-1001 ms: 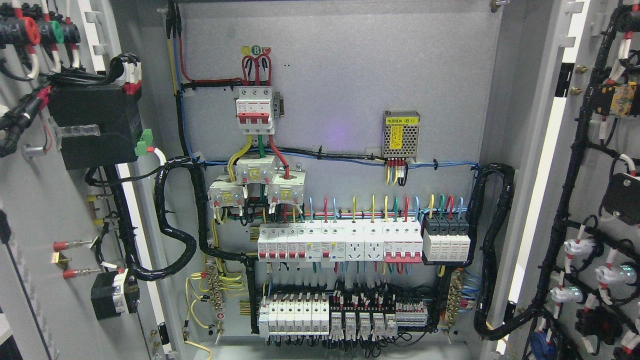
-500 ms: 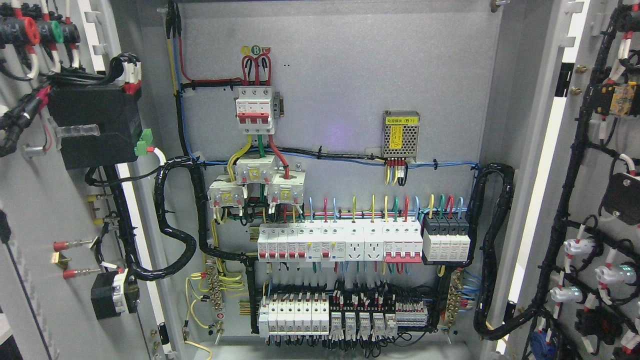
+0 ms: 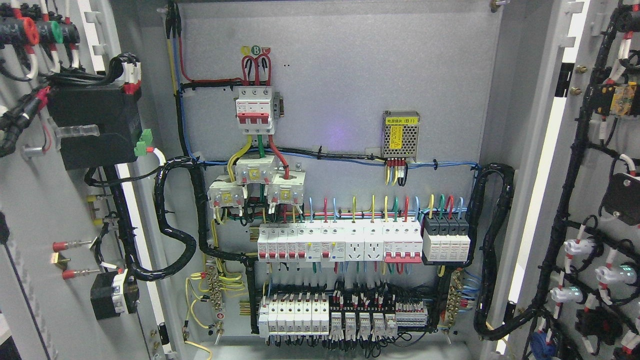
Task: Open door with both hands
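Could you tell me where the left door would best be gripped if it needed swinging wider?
Probably the left door's free vertical edge, which lies beyond the picture's left border, taken from the front with fingers wrapped around the sheet's lip. Its inner face is crowded with a black box, cable bundles and exposed red terminals, so it offers no safe hold. Neither hand is in view.

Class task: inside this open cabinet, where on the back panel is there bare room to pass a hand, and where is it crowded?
Bare: the back panel above the power supply and right of the top breaker. Crowded: the breaker rows and terminal strip below, plus both wired doors.
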Robot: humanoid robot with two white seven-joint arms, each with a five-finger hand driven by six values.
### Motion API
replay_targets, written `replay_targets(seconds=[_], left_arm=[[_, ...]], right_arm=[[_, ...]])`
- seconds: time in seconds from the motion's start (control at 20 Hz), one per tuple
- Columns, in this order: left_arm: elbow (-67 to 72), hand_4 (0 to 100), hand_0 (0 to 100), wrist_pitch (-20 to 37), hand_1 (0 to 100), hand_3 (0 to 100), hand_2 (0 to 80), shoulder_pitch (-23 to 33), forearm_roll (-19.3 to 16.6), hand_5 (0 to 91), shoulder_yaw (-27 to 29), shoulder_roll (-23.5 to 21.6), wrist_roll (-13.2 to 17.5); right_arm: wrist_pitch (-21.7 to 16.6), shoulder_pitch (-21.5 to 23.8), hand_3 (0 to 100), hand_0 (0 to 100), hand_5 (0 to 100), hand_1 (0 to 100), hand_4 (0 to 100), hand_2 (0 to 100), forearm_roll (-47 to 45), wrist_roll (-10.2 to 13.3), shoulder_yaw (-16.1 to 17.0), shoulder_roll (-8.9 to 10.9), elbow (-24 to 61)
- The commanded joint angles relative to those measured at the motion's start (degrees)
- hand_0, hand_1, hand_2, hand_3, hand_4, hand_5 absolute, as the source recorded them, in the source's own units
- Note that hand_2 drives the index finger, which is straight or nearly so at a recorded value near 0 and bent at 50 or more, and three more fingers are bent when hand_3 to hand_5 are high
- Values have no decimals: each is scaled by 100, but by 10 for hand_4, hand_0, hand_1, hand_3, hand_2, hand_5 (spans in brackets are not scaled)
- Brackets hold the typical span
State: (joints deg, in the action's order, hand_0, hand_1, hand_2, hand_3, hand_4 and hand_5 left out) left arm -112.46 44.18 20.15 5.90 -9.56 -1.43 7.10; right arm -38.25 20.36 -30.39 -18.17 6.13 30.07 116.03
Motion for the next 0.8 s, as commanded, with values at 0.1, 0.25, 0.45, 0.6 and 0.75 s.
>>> replay_targets(seconds=[0.1,0.25,0.45,0.6,0.75], left_arm=[[-347,0,0,3721,0,0,0,85,262,0,876,-24,-7],[-355,0,0,3729,0,0,0,234,402,0,1114,-59,2],[-355,0,0,3729,0,0,0,349,579,0,1413,-94,2],[-355,0,0,3729,0,0,0,358,648,0,1606,-94,2],[-347,0,0,3729,0,0,0,358,754,0,1712,-112,2]], right_arm=[[99,-59,0,382,0,0,0,0,-266,-12,107,113,-27],[99,-50,0,382,0,0,0,0,-283,-3,134,105,-45],[99,-32,0,382,0,0,0,0,-511,-3,204,52,-45],[99,21,0,382,0,0,0,0,-565,-3,283,52,-71],[99,108,0,382,0,0,0,0,-574,-3,362,43,-71]])
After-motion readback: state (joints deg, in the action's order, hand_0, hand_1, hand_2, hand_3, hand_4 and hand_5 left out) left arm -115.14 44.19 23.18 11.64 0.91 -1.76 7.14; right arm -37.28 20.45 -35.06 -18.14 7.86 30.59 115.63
